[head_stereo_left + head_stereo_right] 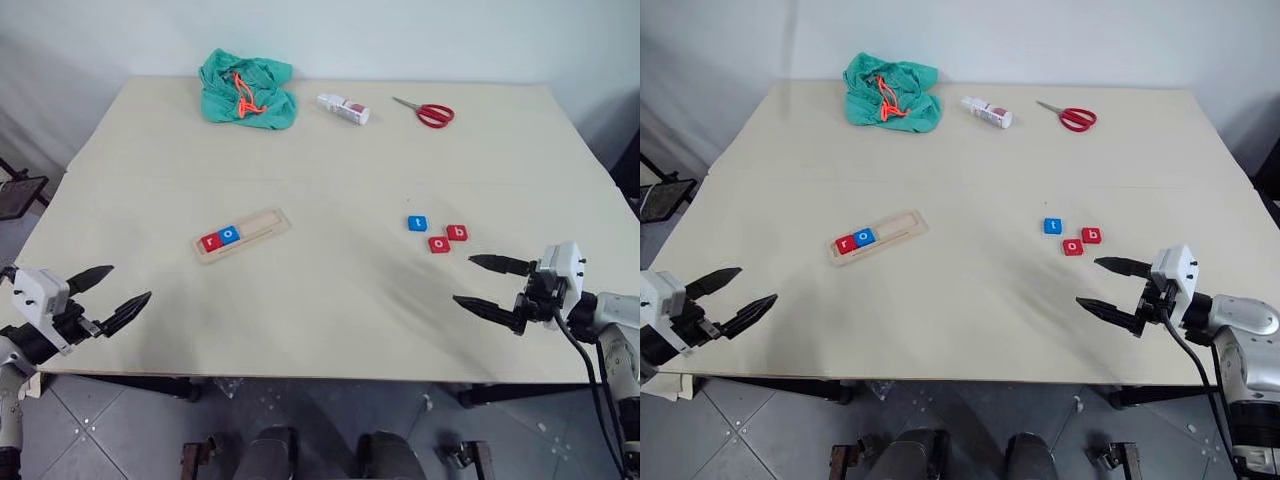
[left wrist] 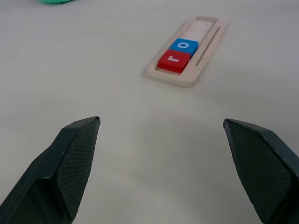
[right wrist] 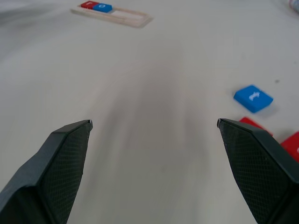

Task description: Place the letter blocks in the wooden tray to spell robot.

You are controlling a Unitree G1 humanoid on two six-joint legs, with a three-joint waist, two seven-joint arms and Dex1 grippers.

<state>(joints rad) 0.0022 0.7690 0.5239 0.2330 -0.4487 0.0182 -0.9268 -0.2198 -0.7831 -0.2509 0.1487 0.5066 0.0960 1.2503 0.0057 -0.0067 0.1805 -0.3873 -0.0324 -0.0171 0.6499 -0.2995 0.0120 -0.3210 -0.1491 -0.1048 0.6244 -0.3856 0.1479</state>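
The wooden tray (image 1: pixel 266 225) lies left of the table's centre. A red "r" block (image 1: pixel 211 241) and a blue "o" block (image 1: pixel 230 235) sit side by side at its near-left end. Three loose letter blocks lie at the right: a blue "t" (image 1: pixel 417 223), a red "o" (image 1: pixel 439 244) and a red "b" (image 1: pixel 457 233). My left gripper (image 1: pixel 131 281) hovers open and empty at the front left corner, well short of the tray (image 2: pixel 205 51). My right gripper (image 1: pixel 462 279) is open and empty, just in front of the loose blocks, with the blue "t" (image 3: pixel 252 98) ahead of one finger.
At the table's far side lie a crumpled green cloth (image 1: pixel 247 90) with an orange cord, a small white bottle (image 1: pixel 343 108) on its side and red-handled scissors (image 1: pixel 425 112). The table's front edge (image 1: pixel 300 372) runs just below both grippers.
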